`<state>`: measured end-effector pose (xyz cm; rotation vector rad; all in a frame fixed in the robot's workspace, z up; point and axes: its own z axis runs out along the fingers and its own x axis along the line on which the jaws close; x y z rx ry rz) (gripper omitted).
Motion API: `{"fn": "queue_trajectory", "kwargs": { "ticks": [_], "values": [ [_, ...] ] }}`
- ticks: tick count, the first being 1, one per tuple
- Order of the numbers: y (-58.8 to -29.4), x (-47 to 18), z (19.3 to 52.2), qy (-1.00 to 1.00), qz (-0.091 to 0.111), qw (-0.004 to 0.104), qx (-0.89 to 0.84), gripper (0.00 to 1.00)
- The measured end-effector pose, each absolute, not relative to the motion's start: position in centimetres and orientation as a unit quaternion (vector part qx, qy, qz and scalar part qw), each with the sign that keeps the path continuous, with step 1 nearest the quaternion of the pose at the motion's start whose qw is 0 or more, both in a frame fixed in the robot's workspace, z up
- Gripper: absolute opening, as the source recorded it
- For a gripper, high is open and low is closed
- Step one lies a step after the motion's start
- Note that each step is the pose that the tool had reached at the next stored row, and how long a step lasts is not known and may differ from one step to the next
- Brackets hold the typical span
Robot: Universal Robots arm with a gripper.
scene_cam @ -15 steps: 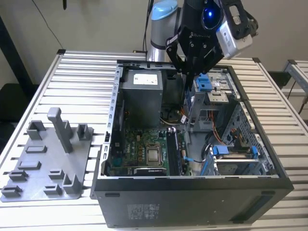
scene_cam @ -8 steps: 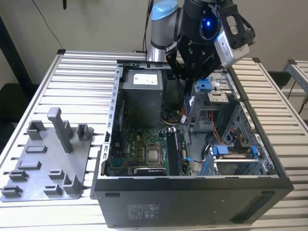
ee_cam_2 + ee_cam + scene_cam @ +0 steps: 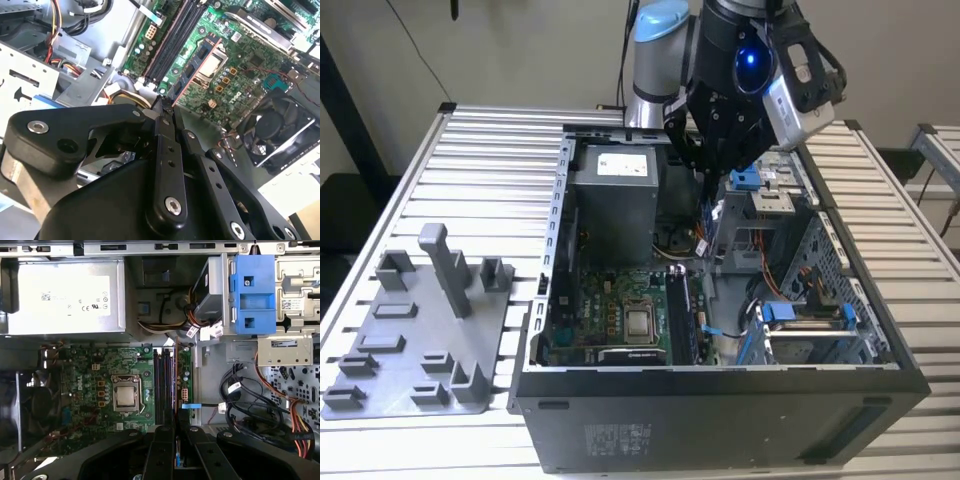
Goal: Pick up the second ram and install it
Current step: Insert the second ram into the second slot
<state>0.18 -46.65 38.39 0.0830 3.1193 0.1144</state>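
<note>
Black links of the gripper [image 3: 164, 106] loom closest in both wrist views, its fingertips clamped tight on the second ram [image 3: 196, 65], a dark blue-green stick with black chips and a reddish edge. The stick is held on edge over the green motherboard [image 3: 95, 370] inside the open computer case [image 3: 720, 410]. In the first wrist view it runs parallel to the dark memory slots [image 3: 162, 385], just beside them (whether its lower edge touches a slot cannot be told). The silver processor socket [image 3: 125, 397] sits near the slots, with the grey power supply [image 3: 65, 297] past the board's far edge and a blue drive latch [image 3: 254, 292] on the metal cage next to it. In the exterior view the arm reaches down into the case from above. A grey holder tray [image 3: 410, 350] with upright posts lies on the slatted table [image 3: 490, 140] at the exterior view's left, well apart from the gripper.
</note>
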Motion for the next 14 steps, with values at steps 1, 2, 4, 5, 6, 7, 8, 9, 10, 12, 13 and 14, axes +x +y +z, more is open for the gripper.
{"fn": "queue_trajectory", "kwargs": {
  "ticks": [1,2,4,5,6,7,8,9,10,12,13,14],
  "values": [
    [-46.7,0.2,38.4,0.999,0.037,0.010,0.027,0.14],
    [-46.7,0.2,38.4,0.999,0.037,0.010,0.027,0.14],
    [-46.7,0.2,38.4,0.999,0.036,0.010,0.027,0.14],
    [-46.7,0.2,38.2,0.999,0.036,0.010,0.027,0.14],
    [-46.7,0.2,38.1,0.999,0.036,0.010,0.027,0.14],
    [-46.6,0.2,37.9,0.999,0.036,0.010,0.027,0.14],
    [-46.6,0.2,37.7,0.999,0.036,0.010,0.027,0.14],
    [-46.6,0.2,37.5,0.999,0.036,0.009,0.027,0.14],
    [-46.6,0.2,37.4,0.999,0.036,0.009,0.027,0.14],
    [-46.6,0.2,37.1,0.999,0.036,0.009,0.027,0.14],
    [-46.6,0.2,37.0,0.999,0.036,0.009,0.027,0.14],
    [-46.6,0.2,36.9,0.999,0.037,0.009,0.027,0.14]
  ]
}}
